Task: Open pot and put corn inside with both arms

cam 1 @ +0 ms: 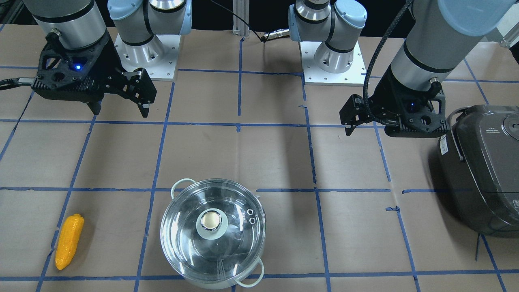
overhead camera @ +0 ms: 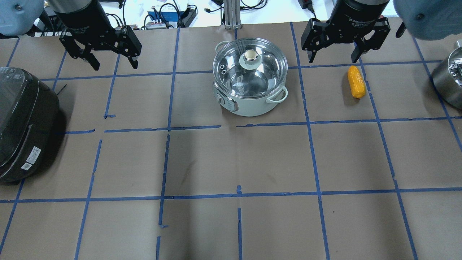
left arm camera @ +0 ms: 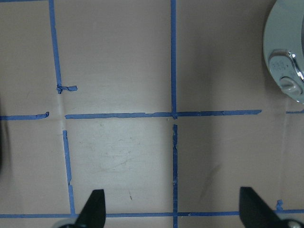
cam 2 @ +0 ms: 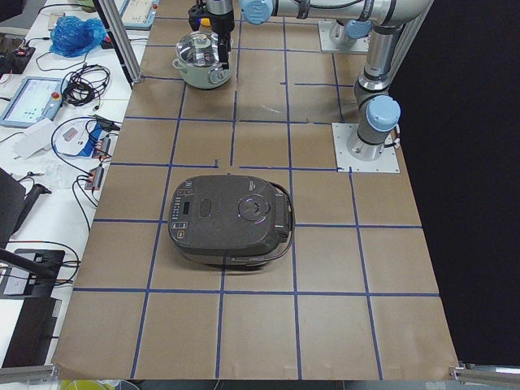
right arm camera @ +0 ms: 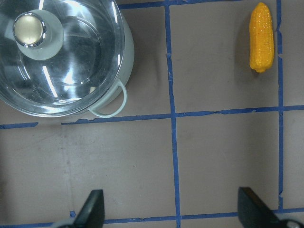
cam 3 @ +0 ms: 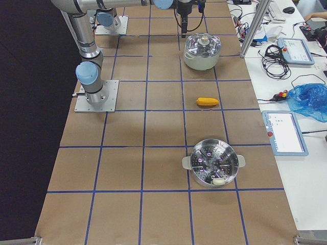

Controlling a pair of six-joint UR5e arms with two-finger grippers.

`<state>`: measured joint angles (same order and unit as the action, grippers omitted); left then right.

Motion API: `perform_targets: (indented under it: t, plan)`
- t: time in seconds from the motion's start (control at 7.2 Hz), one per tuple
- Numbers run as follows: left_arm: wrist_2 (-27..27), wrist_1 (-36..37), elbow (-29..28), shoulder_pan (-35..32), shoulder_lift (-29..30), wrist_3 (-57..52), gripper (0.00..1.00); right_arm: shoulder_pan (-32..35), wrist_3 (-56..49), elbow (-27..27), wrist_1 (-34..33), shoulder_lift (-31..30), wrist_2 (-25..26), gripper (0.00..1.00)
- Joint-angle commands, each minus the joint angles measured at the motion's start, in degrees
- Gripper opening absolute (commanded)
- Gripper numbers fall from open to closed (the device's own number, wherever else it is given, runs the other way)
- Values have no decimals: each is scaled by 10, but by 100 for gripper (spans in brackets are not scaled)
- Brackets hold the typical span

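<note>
Toward the far side of the table [overhead camera: 231, 159] we see the pot [overhead camera: 252, 107] standing with its glass lid [overhead camera: 265, 74] on and the knob [overhead camera: 249, 55] untouched. Right of it, well apart, the corn [overhead camera: 356, 81] lies flat on the paper. Our left gripper [overhead camera: 114, 65] hangs above the table left of the pot, jaws spread and holding nothing. Our right gripper [overhead camera: 332, 59] hangs over the gap between pot and corn, jaws likewise spread and empty. At the left edge sits a dark rice cooker [overhead camera: 21, 122], and at the right edge we see a steel steamer [overhead camera: 447, 81]
</note>
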<state>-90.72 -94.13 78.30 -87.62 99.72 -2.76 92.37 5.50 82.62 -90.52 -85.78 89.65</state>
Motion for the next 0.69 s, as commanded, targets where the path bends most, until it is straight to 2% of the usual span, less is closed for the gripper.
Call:
perform_targets:
  t: [0.0, 0.56]
  plan:
    - [3, 0, 0, 0, 0, 0, 100, -2, 0, 1, 2, 1, 0, 100]
    - [1, 3, -16, -8, 14, -6, 100, 0, 1, 1, 0, 2, 0, 100]
